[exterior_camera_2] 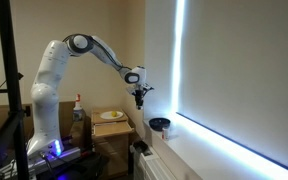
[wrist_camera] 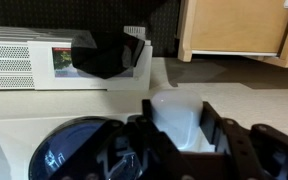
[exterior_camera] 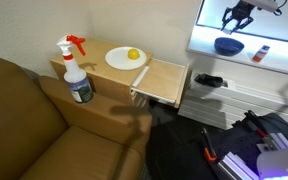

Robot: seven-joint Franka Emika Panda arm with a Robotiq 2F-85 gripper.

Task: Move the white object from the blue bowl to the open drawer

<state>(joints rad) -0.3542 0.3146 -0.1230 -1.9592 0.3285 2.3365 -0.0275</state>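
In the wrist view my gripper point(wrist_camera: 178, 108) is shut on the white object point(wrist_camera: 179, 125), a smooth rounded white piece held between the two black fingers. The blue bowl point(wrist_camera: 69, 150) lies just below and to the left of the fingers, dark and glossy. In both exterior views the gripper point(exterior_camera: 236, 18) point(exterior_camera_2: 137, 98) hangs a little above the blue bowl point(exterior_camera: 228, 45) point(exterior_camera_2: 160, 124) on the bright windowsill. The open drawer point(exterior_camera: 164, 80) juts from the light wooden cabinet, well away from the gripper; its wood shows at the wrist view's top right point(wrist_camera: 234, 25).
A white plate with a yellow fruit point(exterior_camera: 126, 57) stands on the cabinet top. A brown sofa point(exterior_camera: 34, 120) adjoins it, with a spray bottle on its armrest. A black object point(exterior_camera: 209, 80) lies on the white unit beside the drawer. A small red-and-white item point(exterior_camera: 262, 52) sits near the bowl.
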